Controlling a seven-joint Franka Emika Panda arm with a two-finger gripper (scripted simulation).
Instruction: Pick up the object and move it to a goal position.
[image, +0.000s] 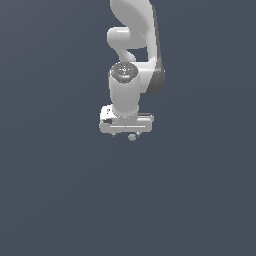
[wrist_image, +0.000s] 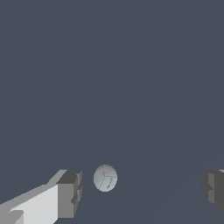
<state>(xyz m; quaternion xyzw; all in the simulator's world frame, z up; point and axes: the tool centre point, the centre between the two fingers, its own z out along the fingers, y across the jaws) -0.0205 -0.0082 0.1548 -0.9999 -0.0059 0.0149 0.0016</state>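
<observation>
**Between the fingers: a small ball waiting to be pinched**

Low in the wrist view, just left of centre, you have the ball (wrist_image: 105, 178) sitting between the two dark pads (wrist_image: 70, 192) of the hand (wrist_image: 142, 190), spread wide with nothing in it. The ball lies close beside the left-of-frame pad and well apart from the other, with a visible gap on both sides, so you are touching nothing yet. In the exterior view the ball (image: 132, 137) peeks out just under the white hand (image: 126, 131), a little below the middle of the frame.

Judge it as light and rigid: a tiny matte sphere with faint crease lines on its skin, far narrower than the hand's spread. A round body gives you no flat faces, so it will likely roll or squirt away if the pads meet it off-centre. Take hold across its widest girth, with the pads level at its middle height; consider shifting sideways first so the ball sits midway between them.

Around it, the counter (image: 60, 200) is a flat, featureless slate-blue plane filling most of both frames. No goal marker shows in either picture, and no obstacles either, so you have open room on all sides.
</observation>
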